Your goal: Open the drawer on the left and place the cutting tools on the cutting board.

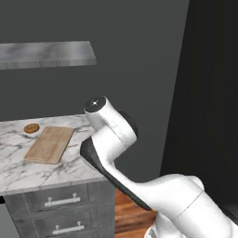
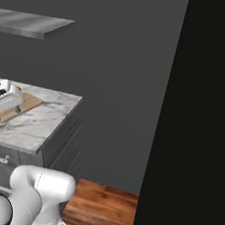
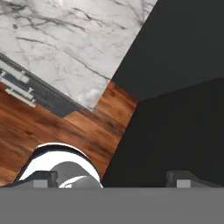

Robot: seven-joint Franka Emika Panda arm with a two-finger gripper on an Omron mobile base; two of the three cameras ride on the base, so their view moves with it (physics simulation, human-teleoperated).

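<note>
Both drawers [image 1: 60,201] look shut and the end effector [image 3: 113,178] hangs wide apart above the floor, so a poorly aimed reach could miss the upper handle [image 1: 62,201].

Cutting board [image 1: 49,144] lies on counter [image 1: 28,169], pastry [image 1: 31,128] behind it.

Grey wall [image 1: 139,56], marble counter [image 1: 18,167]

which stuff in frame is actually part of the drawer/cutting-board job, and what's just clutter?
Job:
- uppermost grey wood-grain drawer front with silver bar handle, shut
- flat rectangular light tan wooden cutting board, bare
- gripper, open, holding nothing

Lying about:
- small round brown pastry, beside the board
- identical lower drawer front
- grey wall shelf
</note>
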